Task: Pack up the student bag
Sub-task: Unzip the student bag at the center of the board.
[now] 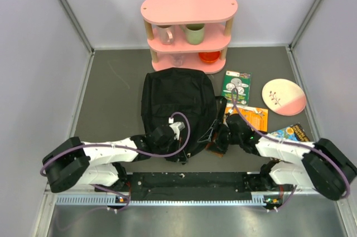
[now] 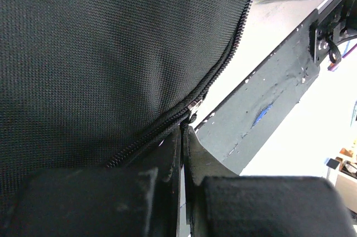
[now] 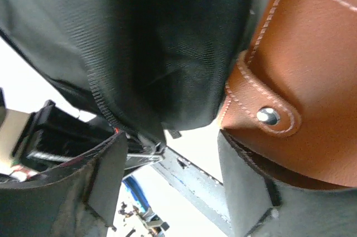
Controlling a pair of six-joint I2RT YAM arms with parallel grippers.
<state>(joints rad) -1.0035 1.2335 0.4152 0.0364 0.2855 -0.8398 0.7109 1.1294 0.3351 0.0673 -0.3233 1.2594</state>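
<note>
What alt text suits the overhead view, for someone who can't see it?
A robot's left arm and right arm reach from the near edge to a large black backpack on a grey table. Behind it stands a pink shelf holding mugs; a plate and booklets lie right of it.

Bright, soft light fills my top view. Up close the student bag (image 2: 111, 53) looks dark, and the background glares white.

Dark grey matte table top (image 1: 111, 86), boxed in by pale lilac-white walls (image 1: 33, 53) on three sides; silver metal posts (image 1: 67, 8) slanting up at the back corners; pink oval shelf unit (image 1: 189, 7) against the back wall, three tiers on light wooden pillars; even, soft lighting.
</note>
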